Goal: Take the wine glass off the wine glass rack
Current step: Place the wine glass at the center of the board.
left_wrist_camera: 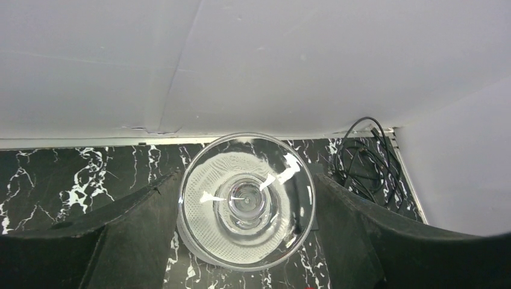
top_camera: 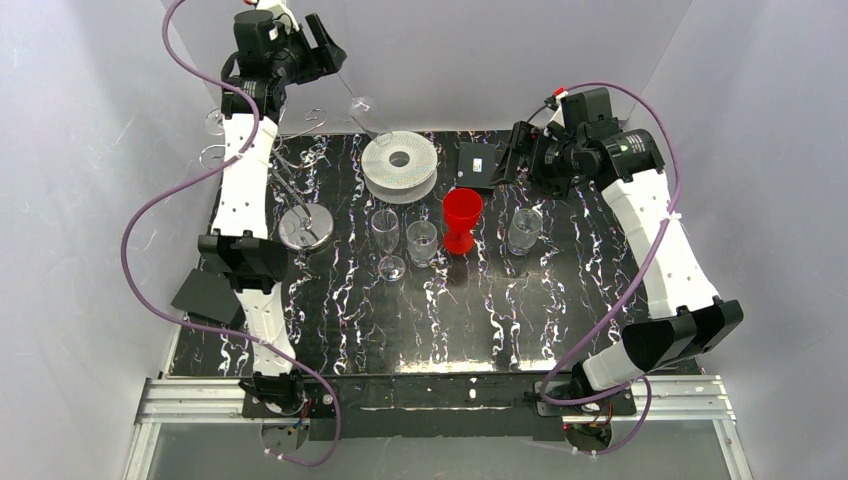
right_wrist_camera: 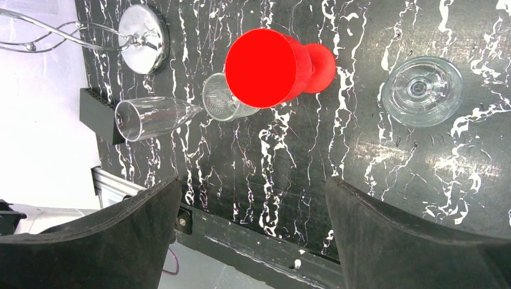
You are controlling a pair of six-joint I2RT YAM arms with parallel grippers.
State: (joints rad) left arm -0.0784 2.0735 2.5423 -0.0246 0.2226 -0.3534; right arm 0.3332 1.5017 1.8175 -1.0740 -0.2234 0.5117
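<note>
Two arms work over your black, white-veined marble tabletop (top_camera: 560, 300), with pale walls (top_camera: 500, 60) all round. Your left gripper (left_wrist_camera: 247, 180), high near the back wall, seems clamped across the wine glass (left_wrist_camera: 208, 198), apart from the wine glass rack (top_camera: 307, 228) standing at the table's left. Your right gripper (right_wrist_camera: 250, 229) gapes wide, empty.

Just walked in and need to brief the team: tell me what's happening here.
The left gripper holds the wine glass between its fingers, up near the white spool at the back of the table and apart from the wine glass rack. The right gripper hangs open over the right side, holding nothing.
</note>
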